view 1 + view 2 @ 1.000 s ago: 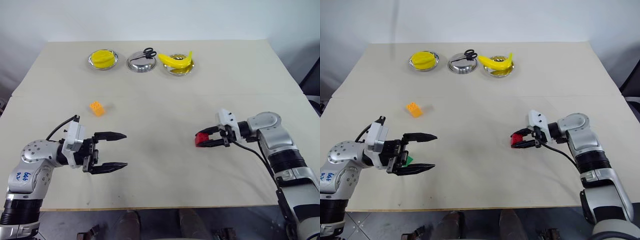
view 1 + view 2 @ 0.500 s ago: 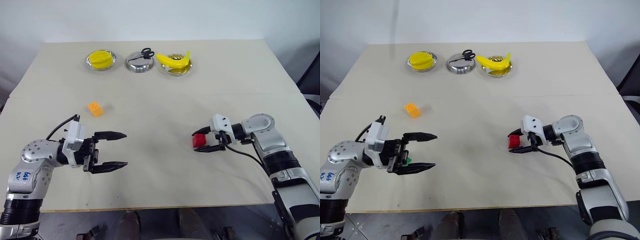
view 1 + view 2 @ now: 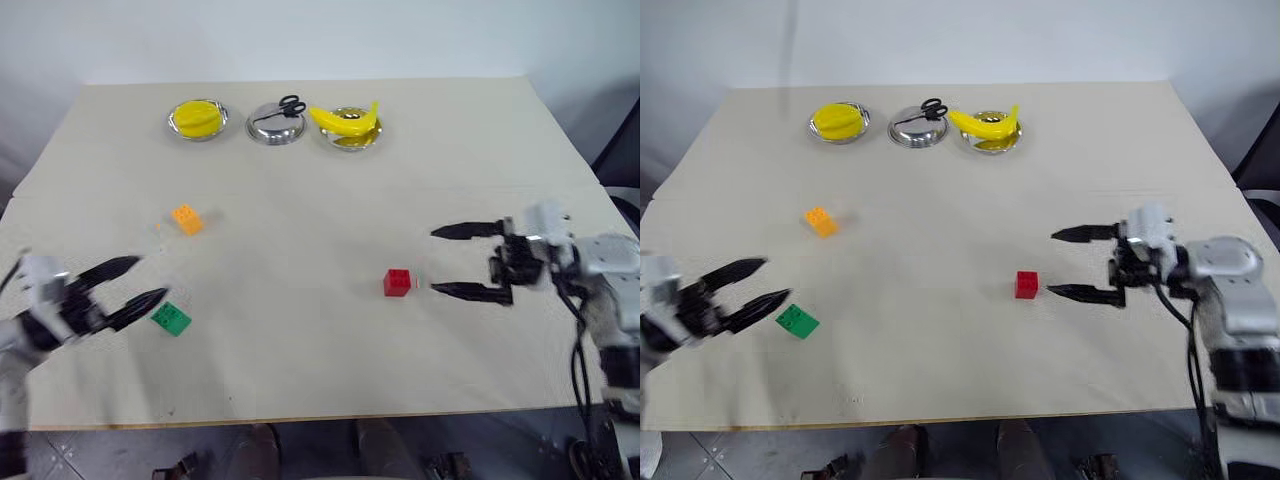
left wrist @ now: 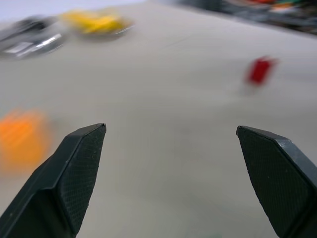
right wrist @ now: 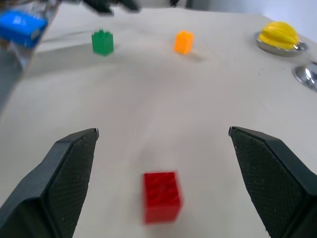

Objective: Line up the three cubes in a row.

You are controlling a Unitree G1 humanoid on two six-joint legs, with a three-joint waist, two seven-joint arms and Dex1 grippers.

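Bowls line the table's far edge; both tools gape wide, empty.

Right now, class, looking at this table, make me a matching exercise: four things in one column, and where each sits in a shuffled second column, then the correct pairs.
Things:
1. red cube
2. green cube
3. orange cube
4. banana

Places:
A. in a steel bowl at the table's far edge
B. on the table just off the open left pincer's tips
C. on the table in front of the open right pincer, not held
D. alone on the table's left part, farther back than the other two cubes

Pairs: 1-C, 2-B, 3-D, 4-A
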